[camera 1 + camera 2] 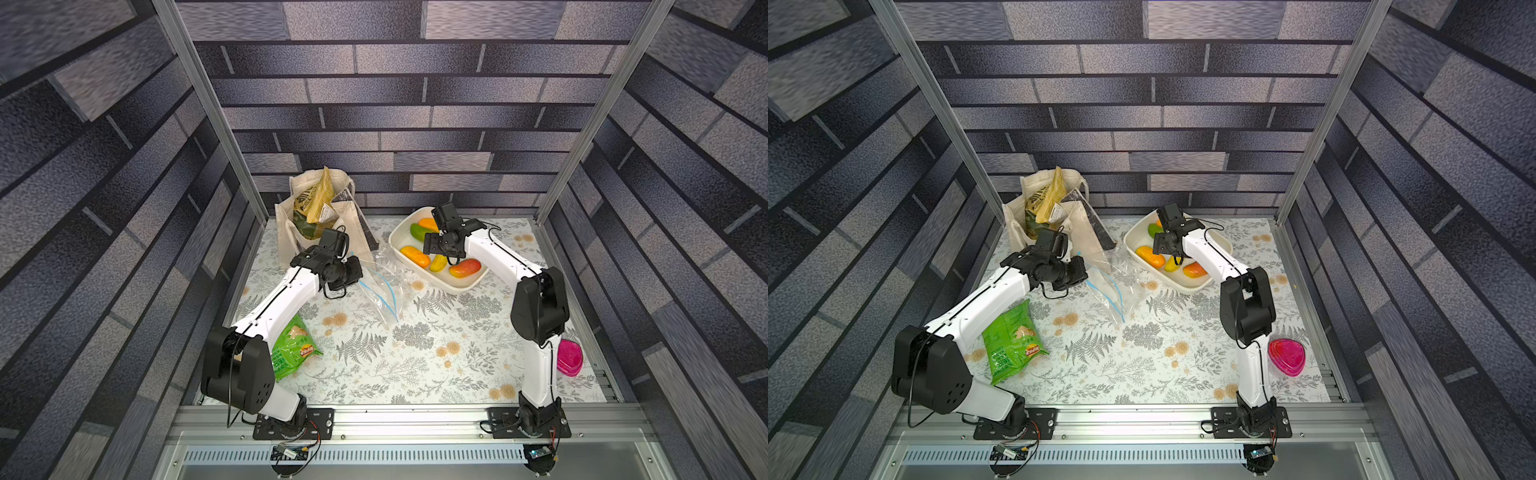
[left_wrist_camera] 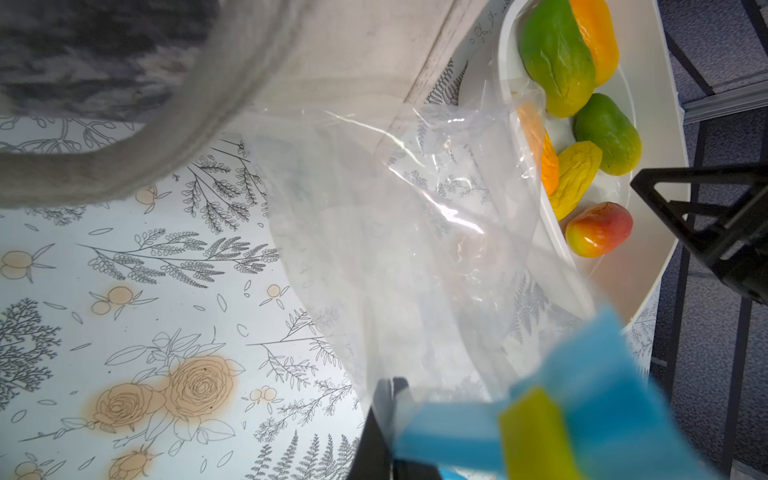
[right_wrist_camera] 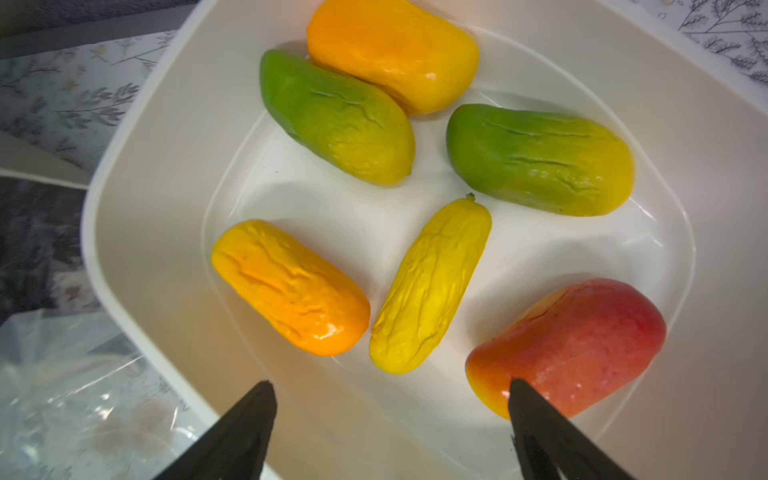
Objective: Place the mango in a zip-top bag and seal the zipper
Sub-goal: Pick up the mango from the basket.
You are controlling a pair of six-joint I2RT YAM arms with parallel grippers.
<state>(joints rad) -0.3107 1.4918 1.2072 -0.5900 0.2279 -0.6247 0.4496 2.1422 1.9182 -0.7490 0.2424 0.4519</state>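
The left claw [image 1: 355, 272] pinches the zipper [image 2: 457, 432] of the zip-top bag [image 2: 415, 249]. The right claw [image 3: 390, 386] hangs spread over the mangoes [image 3: 428, 286] in the white tub [image 3: 137, 249].

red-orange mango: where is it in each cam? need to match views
Top view: red-orange mango at the near end of the white tub.
Top view: same end of the tub, mango beside the right arm.
Left wrist: mango in the tub beyond the zip-top bag.
Right wrist: mango against one finger of the open right gripper.
Shared landmark: the white tub.
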